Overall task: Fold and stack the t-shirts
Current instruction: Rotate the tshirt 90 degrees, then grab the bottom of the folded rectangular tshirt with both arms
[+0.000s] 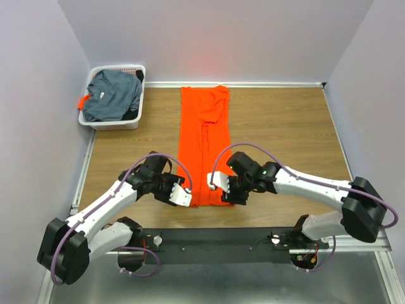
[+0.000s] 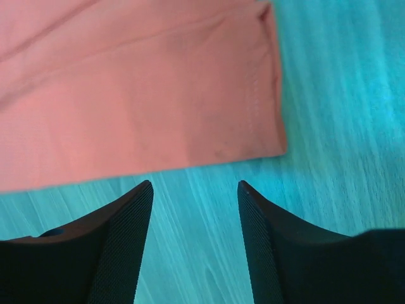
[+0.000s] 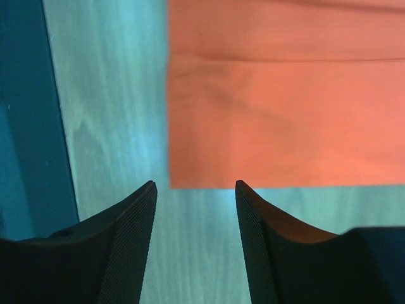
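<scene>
The bright orange t-shirt [image 1: 202, 142] lies flat mid-table, folded lengthwise into a long narrow strip running from the back toward me. The dark grey-blue t-shirt [image 1: 112, 95] sits bunched in the white basket [image 1: 136, 120] at the back left. My left gripper [image 1: 187, 192] hovers at the strip's near left corner, open, with only bare table between its fingers [image 2: 130, 240]; the orange t-shirt [image 2: 139, 95] lies just ahead of the tips. My right gripper [image 1: 214, 183] is at the near right corner, also open over bare table, with the orange t-shirt's [image 3: 285, 114] edge just beyond its fingers [image 3: 130, 244].
Pale grey walls close in the wooden table [image 1: 285, 133] on the left, back and right. The basket stands on the table's back left corner. A black rail [image 1: 215, 237] with both arm bases runs along the near edge.
</scene>
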